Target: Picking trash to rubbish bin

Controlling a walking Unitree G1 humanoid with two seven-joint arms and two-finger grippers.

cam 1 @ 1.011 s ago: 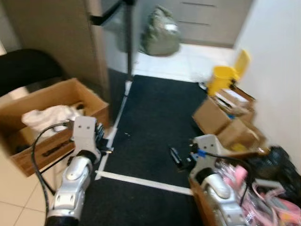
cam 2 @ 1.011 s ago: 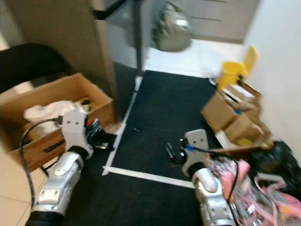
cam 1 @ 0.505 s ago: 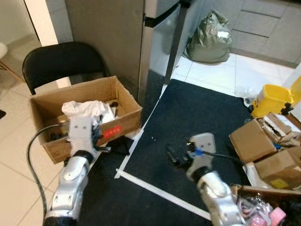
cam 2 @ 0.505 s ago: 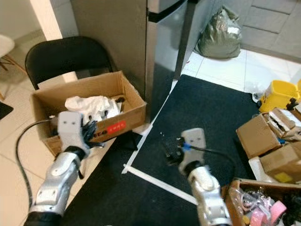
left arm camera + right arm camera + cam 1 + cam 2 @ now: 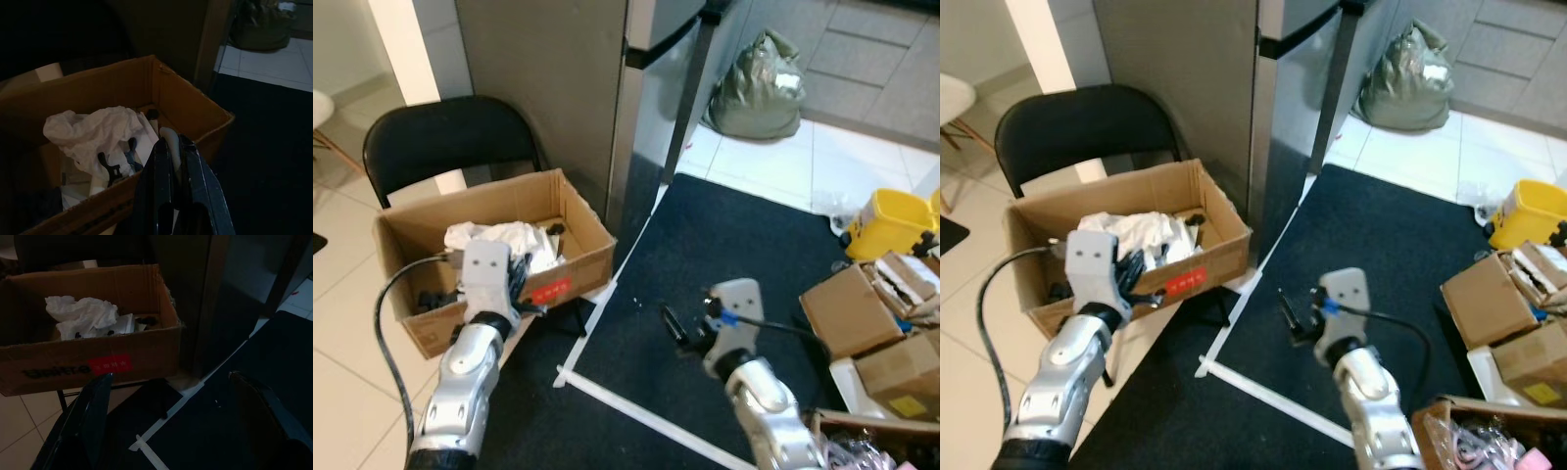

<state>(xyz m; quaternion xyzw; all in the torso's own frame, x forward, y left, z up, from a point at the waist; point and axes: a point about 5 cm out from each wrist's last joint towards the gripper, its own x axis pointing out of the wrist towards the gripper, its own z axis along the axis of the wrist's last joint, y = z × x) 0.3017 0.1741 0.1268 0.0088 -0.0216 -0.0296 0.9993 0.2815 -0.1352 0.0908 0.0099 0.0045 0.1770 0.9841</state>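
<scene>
I hold left gripper (image 5: 173,161) pinched on small pale scrap (image 5: 169,142) just beside cardboard box (image 5: 592,250); drop pending; right gripper (image 5: 171,421) spread wide, empty.

A cardboard box (image 5: 1224,257) of crumpled paper (image 5: 1141,233) fronts a black chair (image 5: 1077,127).
</scene>
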